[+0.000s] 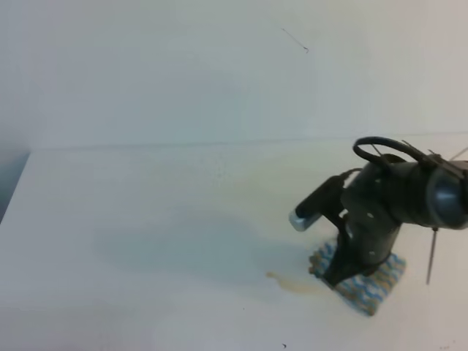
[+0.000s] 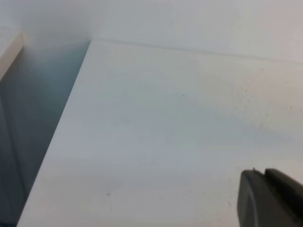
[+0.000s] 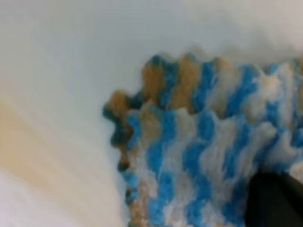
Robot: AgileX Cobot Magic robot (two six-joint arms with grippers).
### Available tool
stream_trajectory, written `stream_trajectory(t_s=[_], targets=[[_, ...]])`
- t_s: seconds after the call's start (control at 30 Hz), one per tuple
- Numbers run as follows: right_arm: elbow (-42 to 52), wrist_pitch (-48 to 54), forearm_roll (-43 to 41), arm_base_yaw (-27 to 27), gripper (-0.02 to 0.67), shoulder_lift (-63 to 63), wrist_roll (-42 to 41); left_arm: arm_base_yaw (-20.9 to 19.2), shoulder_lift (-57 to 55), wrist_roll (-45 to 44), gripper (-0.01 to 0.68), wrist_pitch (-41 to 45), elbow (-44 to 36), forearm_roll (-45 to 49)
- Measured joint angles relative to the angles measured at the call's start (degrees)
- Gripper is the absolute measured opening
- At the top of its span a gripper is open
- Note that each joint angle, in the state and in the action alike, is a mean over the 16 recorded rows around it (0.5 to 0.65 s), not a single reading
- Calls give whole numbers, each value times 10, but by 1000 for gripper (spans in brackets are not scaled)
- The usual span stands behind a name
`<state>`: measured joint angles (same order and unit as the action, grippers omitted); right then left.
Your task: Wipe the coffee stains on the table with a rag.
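The blue-and-white zigzag rag (image 1: pixel 374 288) lies flat on the white table (image 1: pixel 146 219) at the front right. My right gripper (image 1: pixel 335 276) points down onto the rag's left part and looks shut on it. The right wrist view shows the rag (image 3: pixel 199 142) close up with tan-stained frayed edges, and a dark fingertip (image 3: pixel 277 201) resting on it. A thin tan coffee stain (image 1: pixel 292 284) sits just left of the rag, and shows as a blurred tan smear (image 3: pixel 42 156) in the right wrist view. Of the left gripper only a dark finger (image 2: pixel 270 201) shows, above bare table.
A fainter yellowish haze (image 1: pixel 256 183) spreads over the table's middle. The table's left edge (image 2: pixel 61 127) drops to a dark gap. The pale wall (image 1: pixel 219 66) stands behind the straight back edge.
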<state>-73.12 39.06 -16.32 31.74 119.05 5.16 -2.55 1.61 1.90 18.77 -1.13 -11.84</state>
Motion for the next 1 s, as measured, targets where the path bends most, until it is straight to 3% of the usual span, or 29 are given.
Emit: stream_trajectory(t_s=[0.2, 0.4, 0.63, 0.87, 1.0], targets=[[108, -30, -59, -49, 0, -59, 41, 0, 0, 0, -1, 0, -3, 0], [160, -53, -43, -98, 1, -88, 37, 0, 0, 0, -1, 0, -8, 0], [167, -78, 113, -104, 2, -92, -58, 0, 0, 0, -1, 0, -10, 0], [127, -110, 313, -43, 3, -62, -180, 0, 0, 0, -1, 0, -13, 0], [70, -112, 382, -8, 3, -26, -208, 0, 0, 0, -1, 0, -14, 0]])
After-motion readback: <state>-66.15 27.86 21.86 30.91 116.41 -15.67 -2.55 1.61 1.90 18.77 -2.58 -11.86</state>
